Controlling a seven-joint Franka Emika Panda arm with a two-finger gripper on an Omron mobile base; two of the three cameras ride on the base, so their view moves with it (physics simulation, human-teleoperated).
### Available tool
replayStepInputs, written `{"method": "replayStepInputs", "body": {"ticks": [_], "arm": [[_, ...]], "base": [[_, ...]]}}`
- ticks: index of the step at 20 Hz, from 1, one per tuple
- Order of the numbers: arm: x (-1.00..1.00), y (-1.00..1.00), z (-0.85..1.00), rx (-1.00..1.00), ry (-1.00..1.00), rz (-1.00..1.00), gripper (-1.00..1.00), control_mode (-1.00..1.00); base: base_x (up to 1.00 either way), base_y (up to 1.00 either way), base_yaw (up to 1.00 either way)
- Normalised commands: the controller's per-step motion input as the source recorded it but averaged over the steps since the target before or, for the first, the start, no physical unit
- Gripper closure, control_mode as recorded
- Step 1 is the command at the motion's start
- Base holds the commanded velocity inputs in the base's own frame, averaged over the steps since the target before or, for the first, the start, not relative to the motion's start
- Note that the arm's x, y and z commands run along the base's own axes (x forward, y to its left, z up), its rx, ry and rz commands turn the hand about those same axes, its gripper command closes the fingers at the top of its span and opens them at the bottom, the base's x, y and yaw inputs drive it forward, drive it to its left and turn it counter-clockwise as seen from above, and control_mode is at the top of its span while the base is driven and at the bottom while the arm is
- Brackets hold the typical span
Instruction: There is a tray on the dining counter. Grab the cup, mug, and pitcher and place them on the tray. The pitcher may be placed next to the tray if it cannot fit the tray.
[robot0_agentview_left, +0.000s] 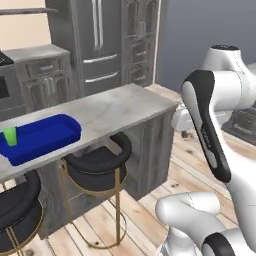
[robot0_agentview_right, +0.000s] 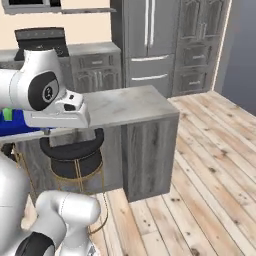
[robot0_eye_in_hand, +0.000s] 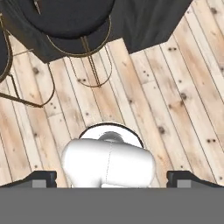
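So the biggest thing here is the dining counter (robot0_agentview_left: 115, 107), a long pale marble slab running from the left toward the middle, with grey cabinets and a steel fridge (robot0_agentview_left: 97, 42) behind it. Wooden plank floor (robot0_agentview_right: 210, 165) all around. Two round black stools (robot0_agentview_left: 100, 160) with gold legs sit tucked under the counter's near side.

On the counter toward its left end sits the blue tray (robot0_agentview_left: 47, 137), and the green cup (robot0_agentview_left: 10, 136) stands upright inside it at the tray's left end. From the right base view you just catch a sliver of blue and green behind the arm.

The gripper (robot0_eye_in_hand: 112, 179) points down at the floor, well off the counter, beside the stools. Its two dark fingertips (robot0_eye_in_hand: 41, 178) sit far apart at opposite edges of the hand view, so the jaws are spread wide with nothing between them.
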Motion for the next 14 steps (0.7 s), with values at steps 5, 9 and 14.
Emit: {"method": "replayStepInputs", "body": {"ticks": [5, 9, 14], "arm": [[0.0, 0.0, 0.0, 0.0, 0.0, 0.0, -1.0, 1.0], [0.0, 0.0, 0.0, 0.0, 0.0, 0.0, -1.0, 1.0], [0.0, 0.0, 0.0, 0.0, 0.0, 0.0, -1.0, 1.0]], "base": [[-0.27, -0.57, -0.85], [-0.01, -0.25, -0.92], [0.02, 0.0, -0.95]]}}
